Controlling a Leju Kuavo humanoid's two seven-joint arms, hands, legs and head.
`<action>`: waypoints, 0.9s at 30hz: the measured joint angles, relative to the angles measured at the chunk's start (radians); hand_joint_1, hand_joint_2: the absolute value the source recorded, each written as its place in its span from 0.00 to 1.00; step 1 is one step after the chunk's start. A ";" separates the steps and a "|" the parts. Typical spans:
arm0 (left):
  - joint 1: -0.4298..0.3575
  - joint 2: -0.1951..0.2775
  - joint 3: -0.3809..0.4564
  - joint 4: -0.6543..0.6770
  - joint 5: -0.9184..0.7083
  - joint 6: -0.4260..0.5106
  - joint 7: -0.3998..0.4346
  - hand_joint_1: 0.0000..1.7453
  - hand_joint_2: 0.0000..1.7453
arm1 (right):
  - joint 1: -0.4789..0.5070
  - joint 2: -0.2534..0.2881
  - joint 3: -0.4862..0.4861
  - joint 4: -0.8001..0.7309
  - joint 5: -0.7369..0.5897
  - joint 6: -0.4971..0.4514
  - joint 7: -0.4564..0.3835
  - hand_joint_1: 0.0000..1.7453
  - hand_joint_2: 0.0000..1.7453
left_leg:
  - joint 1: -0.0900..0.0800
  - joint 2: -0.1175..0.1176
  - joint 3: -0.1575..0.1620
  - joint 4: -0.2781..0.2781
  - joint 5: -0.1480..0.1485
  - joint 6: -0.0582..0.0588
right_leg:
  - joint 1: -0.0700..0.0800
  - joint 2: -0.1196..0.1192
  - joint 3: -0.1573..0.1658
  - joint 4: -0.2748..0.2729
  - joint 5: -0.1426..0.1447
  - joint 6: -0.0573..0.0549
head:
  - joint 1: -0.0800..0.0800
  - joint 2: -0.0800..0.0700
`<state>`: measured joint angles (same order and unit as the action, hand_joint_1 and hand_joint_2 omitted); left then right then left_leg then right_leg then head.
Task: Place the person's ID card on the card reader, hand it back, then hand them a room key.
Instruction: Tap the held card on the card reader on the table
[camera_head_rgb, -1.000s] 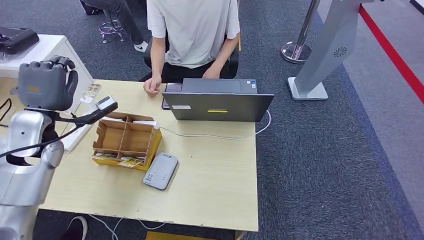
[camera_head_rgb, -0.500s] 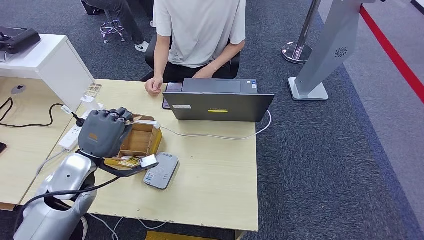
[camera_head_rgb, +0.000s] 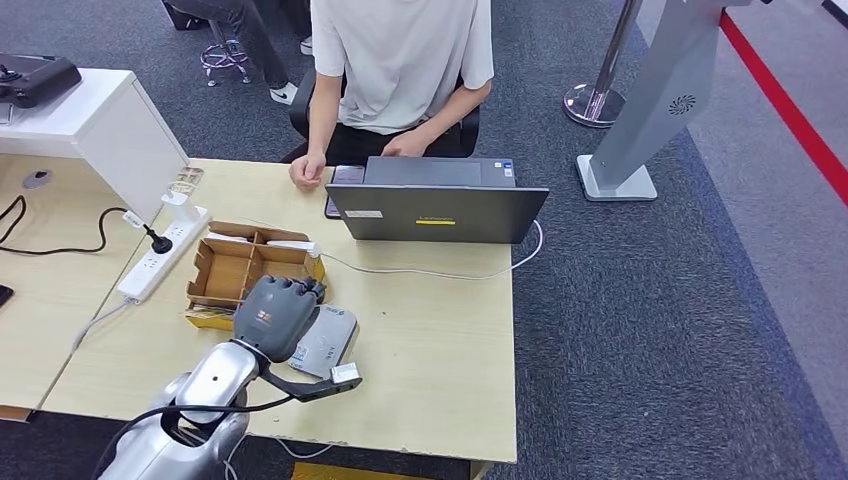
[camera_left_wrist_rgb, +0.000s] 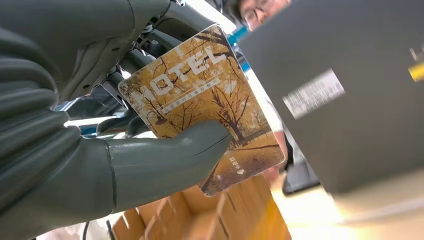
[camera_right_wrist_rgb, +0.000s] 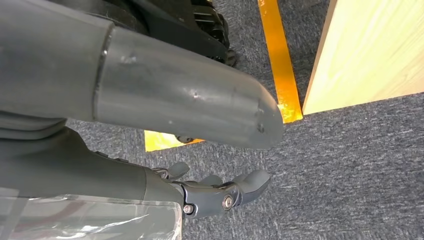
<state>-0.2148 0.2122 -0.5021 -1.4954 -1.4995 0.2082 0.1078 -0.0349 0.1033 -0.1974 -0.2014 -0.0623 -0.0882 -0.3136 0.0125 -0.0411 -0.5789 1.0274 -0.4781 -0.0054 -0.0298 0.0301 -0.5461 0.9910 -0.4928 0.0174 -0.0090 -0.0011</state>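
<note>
The left hand (camera_left_wrist_rgb: 100, 165) pinches a room key (camera_left_wrist_rgb: 205, 107) between thumb and fingers; the card is printed with autumn trees and the word HOTEL. In the head view this hand (camera_head_rgb: 277, 315) hangs over the tabletop (camera_head_rgb: 430, 340), covering part of the grey card reader (camera_head_rgb: 330, 345) and just beside a cardboard tray (camera_head_rgb: 240, 275). The tray is split into compartments by cardboard dividers; yellow-printed cards (camera_head_rgb: 205, 318) lie along its near edge, and what the other compartments hold cannot be told. Beyond the tray stands an open laptop (camera_head_rgb: 435, 210), its back toward the robot, and a person (camera_head_rgb: 400, 60) in a pale shirt sits behind it with one hand (camera_head_rgb: 303, 173) on the tabletop. The right hand (camera_right_wrist_rgb: 220, 192) hangs over grey carpet, fingers loosely curled and holding nothing. A white power strip (camera_head_rgb: 160, 255) lies beside the tray.
</note>
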 joint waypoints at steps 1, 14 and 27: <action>0.002 -0.004 -0.002 0.012 -0.001 0.000 0.004 1.00 1.00 | 0.000 0.000 0.000 0.000 0.000 0.000 0.000 0.00 0.00 | 0.000 0.000 0.000 0.000 0.000 0.000 | 0.000 0.000 0.000 0.000 0.000 0.000 | 0.000 0.000; 0.022 -0.020 -0.005 0.103 -0.008 -0.022 0.057 1.00 1.00 | 0.001 0.001 -0.002 0.000 0.008 -0.003 0.008 0.00 0.00 | 0.000 0.000 0.000 0.000 0.000 0.000 | 0.000 0.000 0.000 0.000 0.000 0.000 | 0.000 0.000; 0.026 -0.027 -0.003 0.179 0.015 -0.057 0.071 1.00 1.00 | 0.001 0.005 -0.003 0.000 0.029 -0.008 0.015 0.00 0.00 | 0.000 -0.001 0.000 0.000 0.000 0.000 | 0.000 -0.001 0.001 0.000 0.000 0.000 | 0.000 0.000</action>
<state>-0.1886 0.1848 -0.5055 -1.3164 -1.4846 0.1514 0.1792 -0.0339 0.1083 -0.2002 -0.2012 -0.0334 -0.0958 -0.2989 0.0126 -0.0417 -0.5788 1.0273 -0.4780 -0.0054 -0.0297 0.0290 -0.5454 0.9912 -0.4928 0.0174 -0.0091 -0.0011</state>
